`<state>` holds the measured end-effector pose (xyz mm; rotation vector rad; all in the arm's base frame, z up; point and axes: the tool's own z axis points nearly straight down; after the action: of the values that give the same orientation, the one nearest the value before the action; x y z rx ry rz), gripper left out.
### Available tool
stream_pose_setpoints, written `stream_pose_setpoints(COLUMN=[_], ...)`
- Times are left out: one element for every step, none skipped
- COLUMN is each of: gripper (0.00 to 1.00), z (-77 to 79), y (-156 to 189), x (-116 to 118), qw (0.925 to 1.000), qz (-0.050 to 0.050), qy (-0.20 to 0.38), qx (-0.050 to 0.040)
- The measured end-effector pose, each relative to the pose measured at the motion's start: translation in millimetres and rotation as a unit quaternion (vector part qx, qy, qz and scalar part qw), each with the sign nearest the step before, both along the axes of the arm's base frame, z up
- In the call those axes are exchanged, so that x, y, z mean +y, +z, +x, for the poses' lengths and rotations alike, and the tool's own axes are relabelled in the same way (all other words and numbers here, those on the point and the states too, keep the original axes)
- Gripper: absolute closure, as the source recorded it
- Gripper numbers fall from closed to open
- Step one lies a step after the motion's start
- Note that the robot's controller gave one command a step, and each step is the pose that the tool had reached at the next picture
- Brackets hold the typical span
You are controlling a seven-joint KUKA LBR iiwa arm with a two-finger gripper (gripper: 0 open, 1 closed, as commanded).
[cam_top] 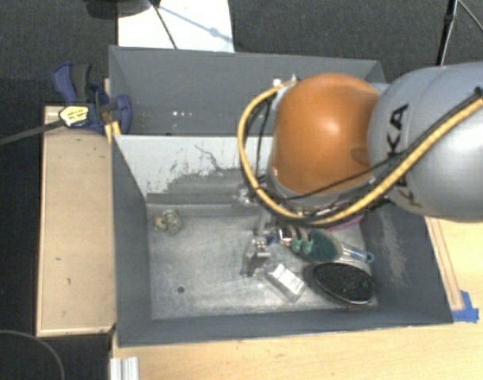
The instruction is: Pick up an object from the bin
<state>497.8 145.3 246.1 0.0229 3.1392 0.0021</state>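
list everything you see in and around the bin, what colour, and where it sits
mottled lump: one, greenish grey, left part of the bin floor, apart from the rest
oval thing: one, black, near right part of the floor
rounded thing: one, dark green, just beyond the oval thing, under the arm
small block: one, silvery white, left of the oval thing
bin: one, grey metal, scratched inner wall
gripper: one, metal, low over the middle of the floor, next to the small block
arm: one, silver, in from the right, with an orange cover and yellow cables
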Motion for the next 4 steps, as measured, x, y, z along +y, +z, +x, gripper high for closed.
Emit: stream_pose_setpoints(gripper=[0.00, 0.00, 0.00, 1.00], z=[-6.6, 42.9, 48.2, 48.6], y=[-40, -170, -172, -171], x=[-80, -98, -160, -157], qw=[0.9999, 0.9826, 0.9876, 0.9876], qz=[-0.002, -0.001, 0.000, 0.000], qy=[-0.011, 0.186, 0.157, 0.157], qx=[0.0023, 0.0026, 0.0003, -0.0001])
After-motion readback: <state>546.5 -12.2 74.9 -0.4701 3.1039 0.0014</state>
